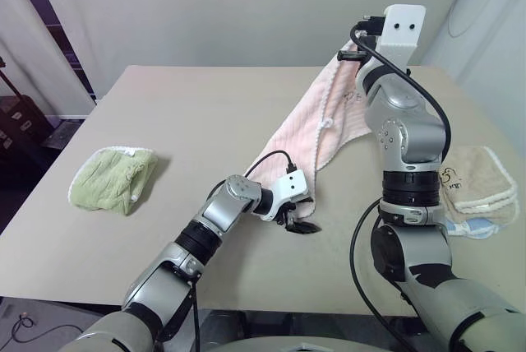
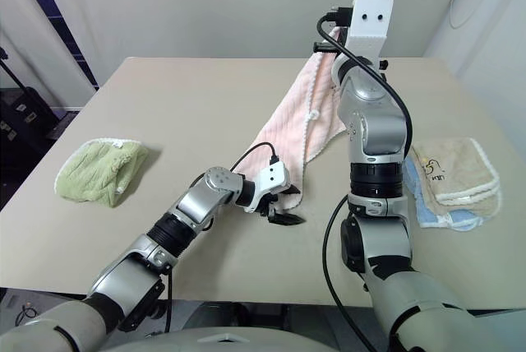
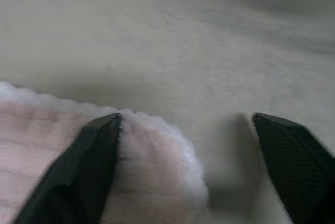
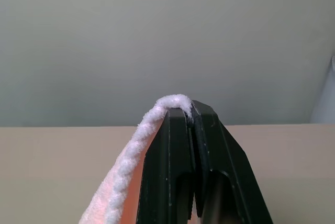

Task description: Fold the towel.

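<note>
The towel (image 1: pixel 316 122), pale pink with a white trimmed edge, hangs stretched in a slanting band from high at the far right down to the table's middle. My right gripper (image 4: pixel 189 110) is raised over the far side of the table, shut on the towel's upper corner, with the white trim pinched at its tips. My left gripper (image 1: pixel 300 224) lies low on the table at the towel's lower corner. Its fingers (image 3: pixel 84 166) are open, and the fluffy pink corner (image 3: pixel 157 166) sits between them against one finger.
A crumpled light green towel (image 1: pixel 113 178) lies at the table's left. A folded beige towel (image 1: pixel 479 175) rests on a blue cloth (image 1: pixel 472 227) at the right edge. The tan table (image 1: pixel 205 113) has its front edge just behind my left arm.
</note>
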Robot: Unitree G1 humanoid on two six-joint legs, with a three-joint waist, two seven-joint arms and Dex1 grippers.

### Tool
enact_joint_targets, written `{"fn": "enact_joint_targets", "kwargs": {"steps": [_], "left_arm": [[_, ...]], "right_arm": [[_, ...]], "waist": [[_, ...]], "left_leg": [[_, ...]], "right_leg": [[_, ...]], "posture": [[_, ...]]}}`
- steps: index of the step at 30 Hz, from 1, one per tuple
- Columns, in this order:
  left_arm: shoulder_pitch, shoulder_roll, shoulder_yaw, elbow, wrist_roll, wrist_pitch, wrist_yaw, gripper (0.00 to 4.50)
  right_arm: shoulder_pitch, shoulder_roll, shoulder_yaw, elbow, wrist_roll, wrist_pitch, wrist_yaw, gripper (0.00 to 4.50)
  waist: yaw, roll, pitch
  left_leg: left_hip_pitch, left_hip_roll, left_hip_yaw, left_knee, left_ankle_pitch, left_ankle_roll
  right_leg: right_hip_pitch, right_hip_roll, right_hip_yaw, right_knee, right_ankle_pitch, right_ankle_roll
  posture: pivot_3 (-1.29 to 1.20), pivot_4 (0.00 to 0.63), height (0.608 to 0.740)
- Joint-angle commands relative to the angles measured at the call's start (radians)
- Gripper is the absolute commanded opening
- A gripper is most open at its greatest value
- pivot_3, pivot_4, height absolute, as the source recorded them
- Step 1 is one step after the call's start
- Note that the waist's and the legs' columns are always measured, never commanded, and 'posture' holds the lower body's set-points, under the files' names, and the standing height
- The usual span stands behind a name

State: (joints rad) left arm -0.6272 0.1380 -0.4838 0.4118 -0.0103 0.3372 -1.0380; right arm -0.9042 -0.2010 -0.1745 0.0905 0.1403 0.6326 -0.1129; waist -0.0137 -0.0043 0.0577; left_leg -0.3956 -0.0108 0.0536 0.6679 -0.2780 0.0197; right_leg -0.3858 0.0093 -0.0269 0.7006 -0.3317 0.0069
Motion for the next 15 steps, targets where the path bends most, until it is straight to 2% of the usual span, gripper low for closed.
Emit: {"fn": "enact_joint_targets", "kwargs": {"steps": [1, 7, 8, 15], "left_arm": [[0.009, 0.017, -0.018, 0.038, 0.027, 0.044, 0.000, 2.55], [0.001, 0.036, 0.006, 0.042, 0.003, 0.094, -0.016, 0.32], [-0.004, 0.036, 0.018, 0.048, -0.005, 0.108, -0.015, 0.07], [0.003, 0.055, 0.029, 0.021, -0.018, 0.115, -0.036, 0.02]], "right_arm": [[-0.016, -0.008, -0.022, -0.044, -0.001, -0.008, -0.008, 0.00], [-0.019, -0.021, -0.026, -0.039, -0.010, -0.013, -0.003, 0.00], [-0.020, -0.022, -0.027, -0.036, -0.011, -0.014, -0.003, 0.00], [-0.022, -0.028, -0.027, -0.015, -0.015, -0.023, -0.001, 0.00]], "waist": [[-0.001, 0.000, 0.000], [-0.002, 0.000, 0.000], [-0.002, 0.000, 0.000], [-0.008, 0.000, 0.000]], "left_leg": [[0.000, 0.000, 0.000, 0.000, 0.000, 0.000], [0.000, 0.000, 0.000, -0.002, 0.000, -0.001], [0.000, 0.000, 0.000, -0.002, 0.000, -0.001], [0.001, 0.000, 0.000, -0.002, 0.001, -0.002]], "right_leg": [[0.000, 0.000, 0.000, 0.000, 0.000, 0.000], [-0.001, 0.000, 0.000, 0.000, 0.000, 0.000], [-0.001, 0.000, 0.000, 0.000, 0.000, 0.000], [-0.001, 0.001, 0.000, 0.001, 0.000, 0.000]], "posture": [[0.00, 0.000, 0.740], [0.00, 0.000, 0.740], [0.00, 0.000, 0.740], [0.00, 0.000, 0.740]]}}
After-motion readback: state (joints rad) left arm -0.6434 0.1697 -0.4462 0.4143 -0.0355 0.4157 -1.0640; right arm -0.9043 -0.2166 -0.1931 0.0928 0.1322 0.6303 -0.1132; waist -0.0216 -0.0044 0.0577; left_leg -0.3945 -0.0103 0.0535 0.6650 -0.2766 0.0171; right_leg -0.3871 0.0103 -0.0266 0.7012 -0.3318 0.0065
